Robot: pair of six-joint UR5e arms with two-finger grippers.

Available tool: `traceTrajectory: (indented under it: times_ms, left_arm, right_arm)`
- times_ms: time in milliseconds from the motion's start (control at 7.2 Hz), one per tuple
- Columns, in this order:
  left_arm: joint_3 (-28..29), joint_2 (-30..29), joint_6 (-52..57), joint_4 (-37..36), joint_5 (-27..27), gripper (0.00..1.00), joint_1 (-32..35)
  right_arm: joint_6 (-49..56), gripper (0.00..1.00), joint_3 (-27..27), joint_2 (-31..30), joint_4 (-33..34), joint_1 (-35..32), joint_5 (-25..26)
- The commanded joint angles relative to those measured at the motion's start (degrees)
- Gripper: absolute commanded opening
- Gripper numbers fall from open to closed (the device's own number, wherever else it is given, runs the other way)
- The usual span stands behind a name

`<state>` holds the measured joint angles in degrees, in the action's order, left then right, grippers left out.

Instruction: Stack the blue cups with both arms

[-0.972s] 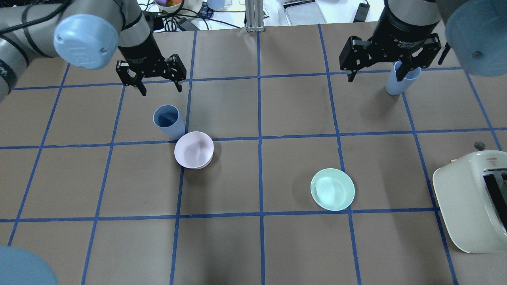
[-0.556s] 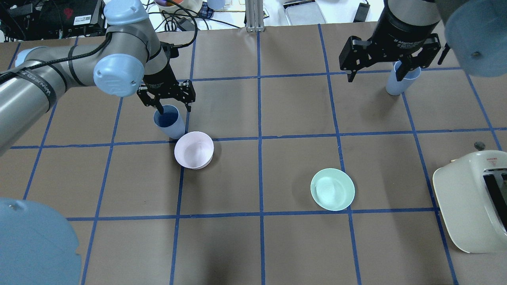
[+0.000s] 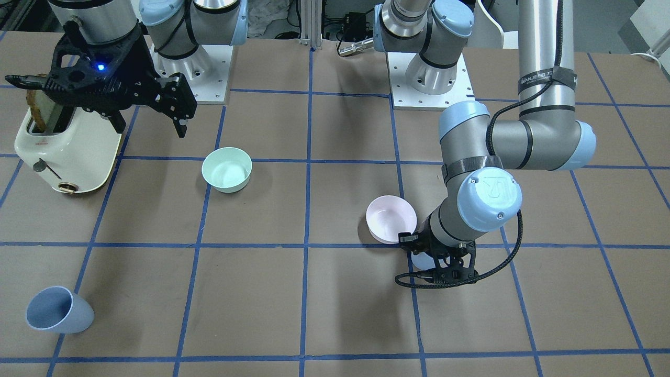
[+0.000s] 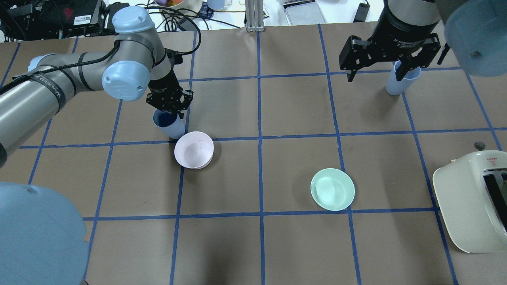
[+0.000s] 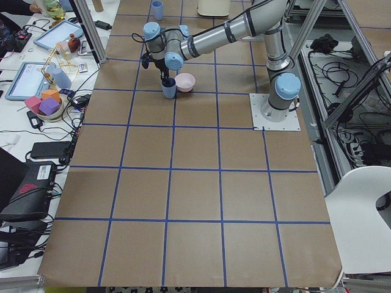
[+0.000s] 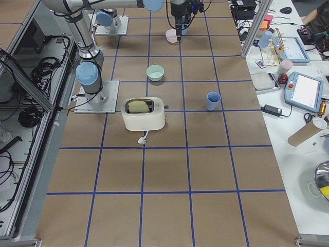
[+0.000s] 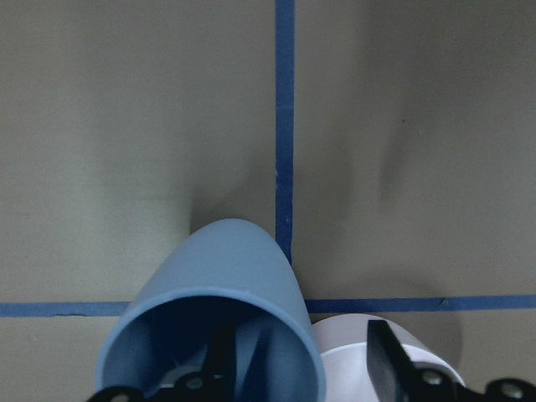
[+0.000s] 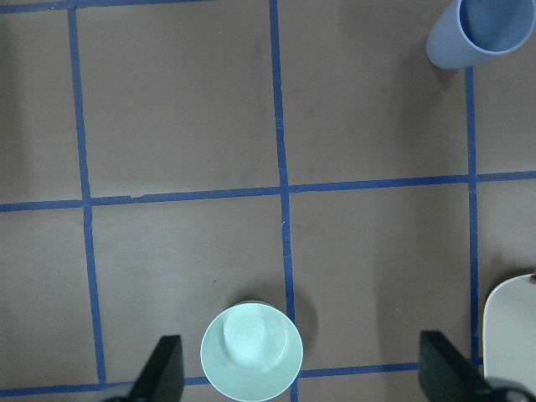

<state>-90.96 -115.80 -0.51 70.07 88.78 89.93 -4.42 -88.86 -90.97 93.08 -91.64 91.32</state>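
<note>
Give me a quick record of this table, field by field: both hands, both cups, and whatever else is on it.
left hand: closing, lowered onto first blue cup, one finger inside, one outside
first blue cup: upright, close beside pink bowl
right hand: open, raised, holding nothing
second blue cup: upright, alone, away from right hand
mint-green bowl: empty, mid-table
toaster: cream, on the robot's right side
stacked: not yet
</note>
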Motion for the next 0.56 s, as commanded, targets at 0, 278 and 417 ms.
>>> traceTrajectory:
  times_ms: [0,278,417]
  left_arm:
    - [5.4,0.1,-1.1,0.4,-0.4,0.00,1.2]
    - [10.8,-0.8,-7.0,1.0,-0.6,0.00,6.5]
    - [10.5,-1.2,-10.4,0.9,-1.8,0.00,9.4]
  right_arm:
    - [-0.1,1.00,0.0,0.0,0.0,0.0,0.0]
    - [0.0,1.00,0.0,0.0,0.0,0.1,0.0]
    - [0.0,1.00,0.0,0.0,-0.1,0.1,0.0]
